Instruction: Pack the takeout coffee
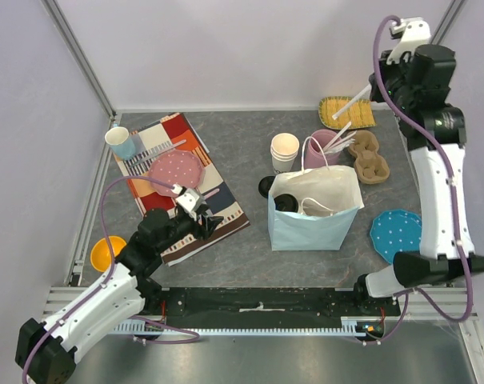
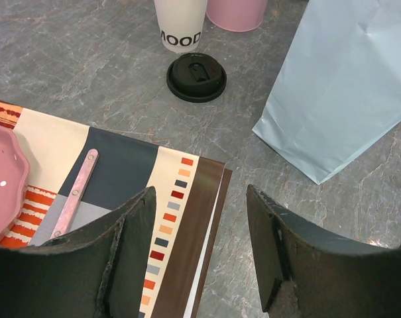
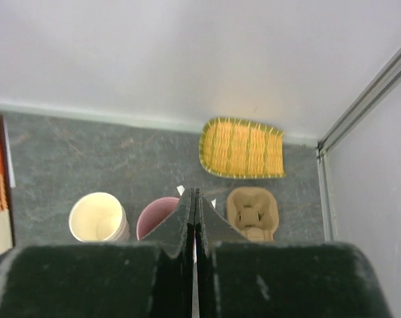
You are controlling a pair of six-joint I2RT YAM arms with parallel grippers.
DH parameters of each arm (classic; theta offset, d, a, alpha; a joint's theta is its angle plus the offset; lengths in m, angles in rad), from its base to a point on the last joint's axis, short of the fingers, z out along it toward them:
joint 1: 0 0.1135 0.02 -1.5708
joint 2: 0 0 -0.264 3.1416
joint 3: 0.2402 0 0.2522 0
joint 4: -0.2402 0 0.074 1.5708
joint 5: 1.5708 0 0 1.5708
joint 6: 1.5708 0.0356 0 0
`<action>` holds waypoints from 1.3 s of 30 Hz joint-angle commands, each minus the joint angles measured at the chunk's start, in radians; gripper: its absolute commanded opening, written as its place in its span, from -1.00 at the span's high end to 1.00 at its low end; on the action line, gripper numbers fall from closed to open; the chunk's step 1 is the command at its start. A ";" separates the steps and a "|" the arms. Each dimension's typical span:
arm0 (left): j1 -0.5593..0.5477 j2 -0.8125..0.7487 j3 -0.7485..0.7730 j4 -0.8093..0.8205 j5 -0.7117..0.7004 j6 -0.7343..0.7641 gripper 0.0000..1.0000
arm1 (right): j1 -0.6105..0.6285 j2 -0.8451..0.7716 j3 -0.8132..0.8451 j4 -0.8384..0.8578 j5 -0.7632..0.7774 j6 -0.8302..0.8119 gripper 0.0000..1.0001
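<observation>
The light-blue paper bag (image 1: 314, 216) stands open in the middle of the table. A round black lid (image 1: 286, 202) shows inside its mouth, and the cup under it is hidden by the bag wall. A loose black lid (image 1: 265, 186) lies flat on the table left of the bag, and it also shows in the left wrist view (image 2: 196, 77). My left gripper (image 1: 210, 222) is open and empty, low over the placemat's right edge (image 2: 200, 199). My right gripper (image 1: 372, 86) is raised high at the back right (image 3: 195, 195), shut on a thin white straw (image 1: 350, 106).
A stack of lidless white cups (image 1: 284, 150), a pink cup with straws (image 1: 326, 144), a cardboard carrier (image 1: 368, 156) and a yellow basket (image 1: 350, 116) stand behind the bag. A blue plate (image 1: 398, 234) lies on the right. The placemat (image 1: 186, 192), pink plate (image 1: 176, 170), blue-banded cup (image 1: 122, 144) and orange bowl (image 1: 107, 252) are on the left.
</observation>
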 commanded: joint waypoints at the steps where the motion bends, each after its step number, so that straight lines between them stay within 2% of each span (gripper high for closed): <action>1: 0.006 -0.027 -0.003 0.041 0.026 -0.008 -0.27 | -0.001 -0.155 0.015 0.073 -0.038 0.033 1.00; 11: 0.007 -0.087 -0.011 0.044 0.052 -0.002 -0.27 | 0.000 -0.374 0.019 0.057 -0.156 0.095 1.00; 24: 0.010 -0.129 -0.020 0.055 0.081 0.007 -0.26 | 0.000 -0.571 -0.016 -0.175 -0.197 0.119 1.00; 29: 0.010 -0.138 -0.020 0.055 0.091 0.001 -0.26 | 0.000 -0.634 -0.175 -0.177 -0.236 0.145 1.00; 36: 0.018 -0.147 -0.019 0.051 0.098 0.003 -0.26 | -0.001 -0.654 -0.436 -0.007 -0.305 0.214 1.00; 39: 0.024 -0.150 -0.019 0.051 0.094 0.009 -0.26 | -0.001 -0.635 -0.507 -0.002 -0.323 0.222 1.00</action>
